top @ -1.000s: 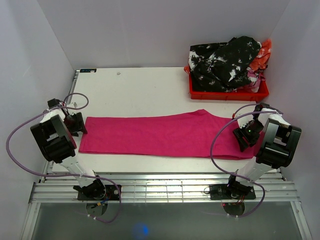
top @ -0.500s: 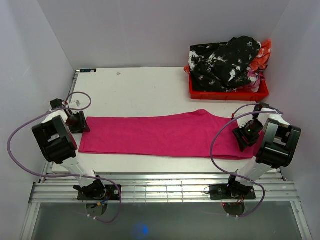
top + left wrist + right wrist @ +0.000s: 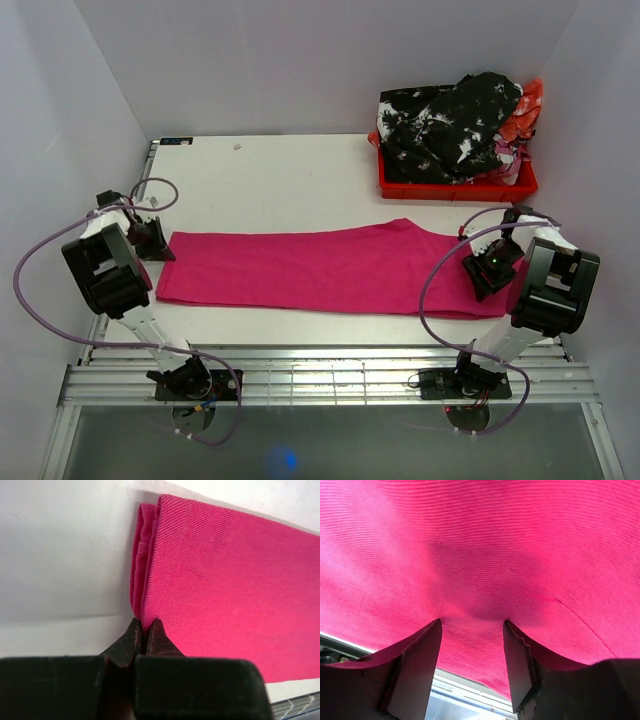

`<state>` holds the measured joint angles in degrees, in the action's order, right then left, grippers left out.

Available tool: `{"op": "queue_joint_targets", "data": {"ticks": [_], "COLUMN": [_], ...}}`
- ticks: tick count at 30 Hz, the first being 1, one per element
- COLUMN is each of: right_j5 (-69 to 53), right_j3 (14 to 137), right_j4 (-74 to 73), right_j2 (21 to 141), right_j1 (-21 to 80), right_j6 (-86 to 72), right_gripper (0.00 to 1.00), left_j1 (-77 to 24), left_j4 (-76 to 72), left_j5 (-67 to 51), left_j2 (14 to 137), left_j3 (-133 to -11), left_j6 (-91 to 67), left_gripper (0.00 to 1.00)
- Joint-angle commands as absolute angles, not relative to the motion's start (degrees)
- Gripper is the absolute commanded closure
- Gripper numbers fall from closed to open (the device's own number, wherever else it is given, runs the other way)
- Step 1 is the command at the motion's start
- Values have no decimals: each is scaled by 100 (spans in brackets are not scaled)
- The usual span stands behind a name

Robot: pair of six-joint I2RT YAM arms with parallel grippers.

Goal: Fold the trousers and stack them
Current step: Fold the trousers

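Note:
The bright pink trousers lie flat, folded lengthwise into one long strip across the table's front. My left gripper is at their left end, and in the left wrist view it is shut on the layered edge of the trousers. My right gripper is over the wider right end. In the right wrist view it is open, both fingertips pressed down onto the pink cloth, which dips a little between them.
A red crate at the back right holds a heap of dark floral clothes. The white table ends at a slatted metal rail just in front of the trousers. Side walls stand close to both arms.
My left gripper has gone from open to shut on the trousers' left end and shifted slightly toward the back. The right gripper stayed in place, its jaws a touch narrower.

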<state>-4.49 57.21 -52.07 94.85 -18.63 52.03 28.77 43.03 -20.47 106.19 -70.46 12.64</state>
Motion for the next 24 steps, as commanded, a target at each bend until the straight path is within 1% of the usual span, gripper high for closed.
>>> {"op": "queue_joint_targets", "data": {"ticks": [1, 3, 4, 6, 7, 11, 12, 15, 18, 19, 21, 22, 24], "right_j5": [-921, -1115, -1195, -1423, -1476, -1652, -1661, -1609, -1468, -1355, -1248, -1109, -906], "right_j3": [5862, 6108, 6204, 6477, 6556, 6890, 6960, 6987, 6917, 6873, 6847, 6838, 6750], "right_j4": [-5615, -5782, -5862, -6081, -6152, -6451, -6529, -6600, -6522, -6487, -6443, -6364, -6206], "right_j2": [9273, 9255, 9255, 9264, 9264, 9115, 9071, 9017, 9070, 9131, 9211, 9281, 9377], "right_j1": [-1688, -1679, -1661, -1661, -1670, -1661, -1661, -1670, -1661, -1670, -1670, -1679, -1679], "right_j6": [5124, 5107, 5080, 5036, 5001, 4975, 4975, 4966, 4940, 4913, 4825, 4799, 4694], "right_gripper": [39, 36, 34, 32, 31, 30, 30, 29, 29, 29, 30, 31, 31], "left_j1": [3207, 3453, 3506, 3603, 3638, 3560, 3394, 2938, 2385, 2234, 1831, 1706, 1321], "left_j4": [4851, 5183, 5307, 5650, 5791, 6607, 6722, 7013, 7049, 7040, 6953, 6874, 6392], "left_j5": [-2188, -2241, -2250, -2268, -2276, -2741, -2907, -3215, -3470, -3724, -4033, -4374, -4648], "left_j2": [10740, 10941, 11012, 11135, 11223, 11241, 11215, 11004, 10776, 10741, 10635, 10600, 10477], "left_j3": [-8154, -8646, -9127, -9578, -9998, -10869, -10976, -11048, -10802, -10723, -10495, -10381, -9926], "left_j6": [1432, 1599, 1782, 1959, 2160, 2408, 2417, 2295, 1847, 1698, 1181, 978, 303], "left_gripper": [100, 100, 100, 100, 100, 100, 100, 100, 100, 100, 100, 100, 100]}}
